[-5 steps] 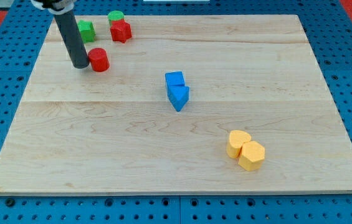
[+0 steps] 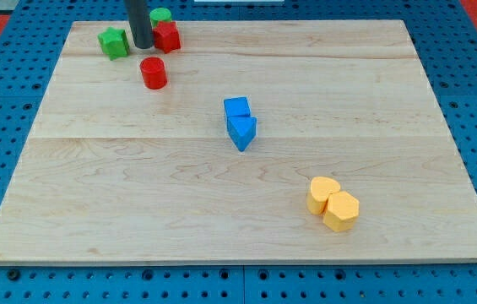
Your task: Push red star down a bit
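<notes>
The red star [image 2: 168, 36] lies near the board's top left, with a round green block [image 2: 160, 15] touching it just above. My tip [image 2: 141, 46] stands right at the star's left side, between it and a green block [image 2: 113, 42] further left. A red cylinder [image 2: 154, 73] lies just below my tip, a little to the right.
A blue cube [image 2: 236, 107] and a blue triangle [image 2: 242, 133] sit together at the board's middle. Two yellow blocks [image 2: 323, 192] [image 2: 341, 210] touch each other at the lower right. The wooden board's [image 2: 221, 245] top edge is close above the star.
My tip moved up and right, from left of the red cylinder to the red star's left side. The red cylinder shifted right and up. The star and round green block shifted slightly up-right.
</notes>
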Controlling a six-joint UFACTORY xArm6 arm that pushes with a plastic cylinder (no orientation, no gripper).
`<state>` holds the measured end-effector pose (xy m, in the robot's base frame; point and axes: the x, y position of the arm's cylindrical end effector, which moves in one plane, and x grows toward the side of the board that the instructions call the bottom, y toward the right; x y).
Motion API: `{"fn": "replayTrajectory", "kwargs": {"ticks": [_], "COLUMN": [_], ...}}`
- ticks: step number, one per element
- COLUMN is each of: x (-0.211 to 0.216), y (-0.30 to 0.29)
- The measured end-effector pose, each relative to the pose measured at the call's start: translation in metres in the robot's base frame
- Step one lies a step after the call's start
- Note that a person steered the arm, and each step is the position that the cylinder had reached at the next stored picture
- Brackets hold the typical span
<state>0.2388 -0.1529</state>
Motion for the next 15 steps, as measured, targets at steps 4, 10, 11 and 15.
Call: {"fn": "replayTrajectory", "kwargs": {"ticks": [4,10,11,15], "x": [-0.018,0.004,0.020,0.056], "y": [0.060,0.246,0.234,0.204]}}
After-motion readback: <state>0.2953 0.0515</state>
